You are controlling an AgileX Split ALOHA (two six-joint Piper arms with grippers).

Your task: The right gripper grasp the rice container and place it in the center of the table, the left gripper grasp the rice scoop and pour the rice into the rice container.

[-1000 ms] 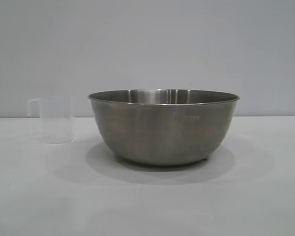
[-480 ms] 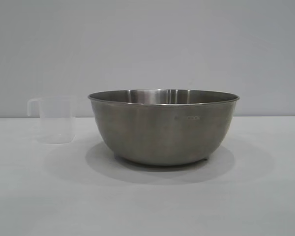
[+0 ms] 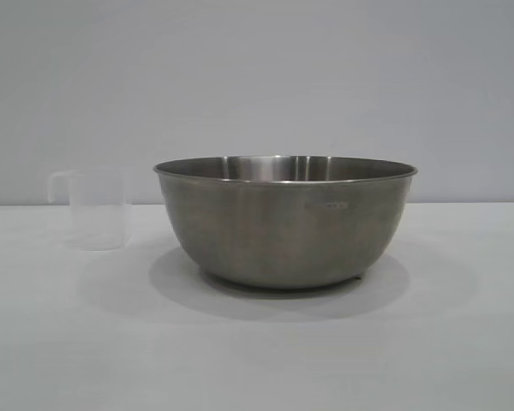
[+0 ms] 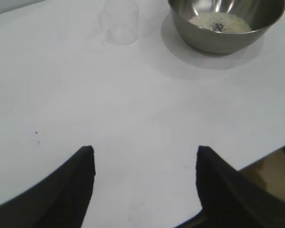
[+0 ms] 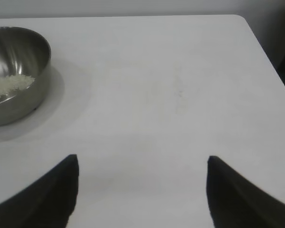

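Left pincer apart, empty, above matte white worktop. Ahead of it, nothing between: translucent plastic scoop, upright; beside it, brushed-steel round bowl holding off-white rice. Right pincer apart, empty.

Behind the white table you have a plain, pale grey wall, bare and evenly lit, meeting the tabletop in a straight level line. The light is soft and falls from above, so you get only faint, blurred shadows on the matte surface. Past the table's edge in the left wrist view you can see a strip of brownish floor.
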